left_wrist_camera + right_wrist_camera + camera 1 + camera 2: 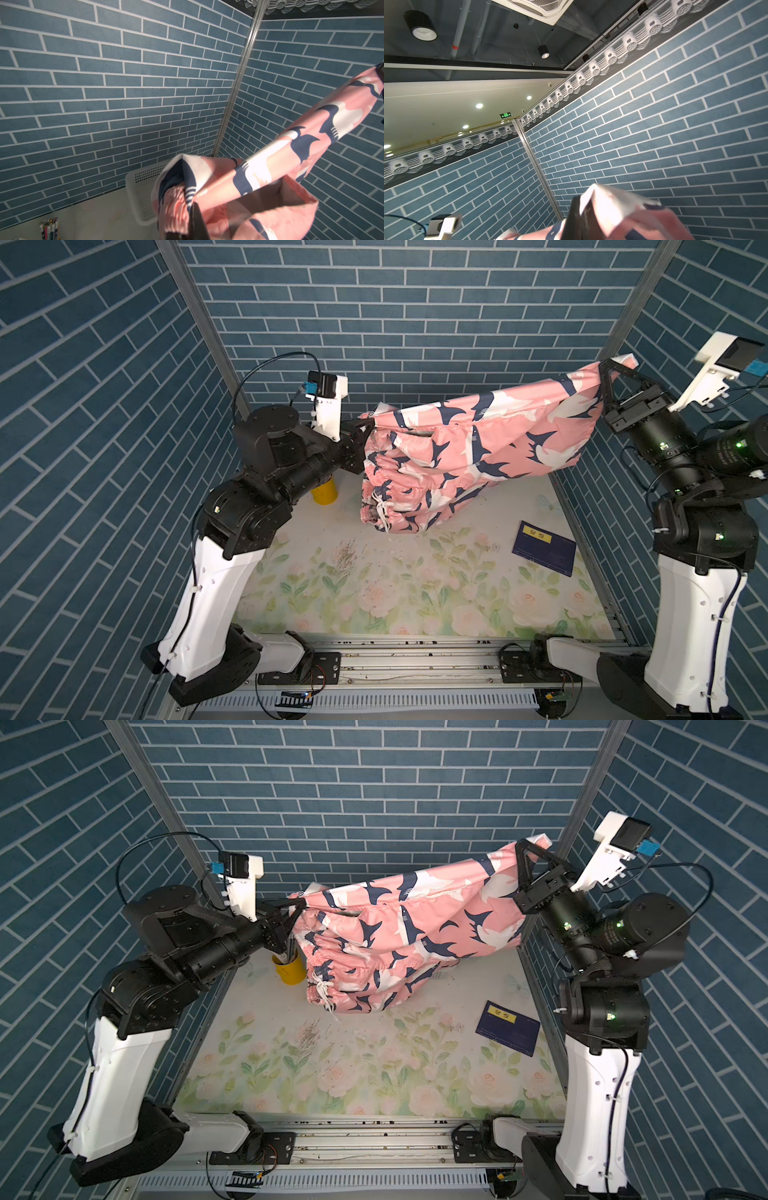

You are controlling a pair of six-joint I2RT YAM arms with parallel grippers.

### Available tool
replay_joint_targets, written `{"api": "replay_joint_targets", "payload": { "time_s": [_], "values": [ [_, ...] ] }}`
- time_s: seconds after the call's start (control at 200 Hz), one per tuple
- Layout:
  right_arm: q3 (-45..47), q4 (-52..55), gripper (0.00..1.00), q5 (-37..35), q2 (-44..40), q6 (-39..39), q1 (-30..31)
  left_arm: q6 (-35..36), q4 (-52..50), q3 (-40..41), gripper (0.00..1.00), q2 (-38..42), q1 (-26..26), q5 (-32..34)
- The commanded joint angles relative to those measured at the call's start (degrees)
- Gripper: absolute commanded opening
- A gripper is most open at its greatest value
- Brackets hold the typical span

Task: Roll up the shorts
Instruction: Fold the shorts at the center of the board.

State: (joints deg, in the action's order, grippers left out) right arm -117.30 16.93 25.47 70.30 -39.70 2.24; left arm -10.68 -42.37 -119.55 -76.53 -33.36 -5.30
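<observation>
The pink shark-print shorts [478,439] [399,932] hang in the air between my two arms in both top views, clear of the floral table. My left gripper [368,423] [300,901] is shut on one corner by the gathered waistband. Higher up, my right gripper [607,364] [523,843] is shut on a leg-hem corner. The waistband end sags lowest, its white drawstring [381,510] dangling. In the left wrist view the shorts [259,180] stretch away from the dark fingers [197,220]. In the right wrist view a corner of the shorts [608,209] sticks out beside the fingers [574,218].
A yellow cup [324,491] [289,969] stands at the back left, under my left arm. A dark blue booklet [544,547] [508,1028] lies at the right. A white perforated basket [143,191] sits behind the shorts. Blue brick walls enclose three sides.
</observation>
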Motion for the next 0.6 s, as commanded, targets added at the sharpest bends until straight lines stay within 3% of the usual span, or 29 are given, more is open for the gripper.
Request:
{"api": "replay_joint_targets", "payload": {
  "time_s": [0.0, 0.125, 0.25, 0.335, 0.49, 0.595],
  "values": [
    [2.1, -0.6, 0.0, -8.9, 4.3, 1.3, -1.8, -0.6, -4.7, 6.1, 0.0, -0.7, 6.9, 4.6],
    [10.0, -6.9, 0.0, -5.5, 8.5, -3.7, -1.7, -2.2, -2.6, 8.8, 0.0, -4.8, 12.0, 3.1],
    [8.7, -10.8, 0.0, -5.5, 13.4, -5.8, -1.6, -4.7, 2.8, 7.6, 0.0, -7.8, 18.2, 0.0],
    [0.7, -10.1, 0.0, -6.1, 18.5, -6.4, -1.6, -5.6, 6.2, 4.0, 0.0, -10.2, 21.2, -0.9],
    [-22.4, -7.8, 0.0, -5.0, 29.9, -9.3, -1.6, -5.6, 10.1, -7.4, 0.0, -13.5, 23.3, -3.9],
    [-28.8, -10.4, 0.0, -2.7, 31.0, -10.5, -1.5, -4.5, 17.5, -4.6, 0.0, -7.7, 23.3, -5.3]
  ]
}}
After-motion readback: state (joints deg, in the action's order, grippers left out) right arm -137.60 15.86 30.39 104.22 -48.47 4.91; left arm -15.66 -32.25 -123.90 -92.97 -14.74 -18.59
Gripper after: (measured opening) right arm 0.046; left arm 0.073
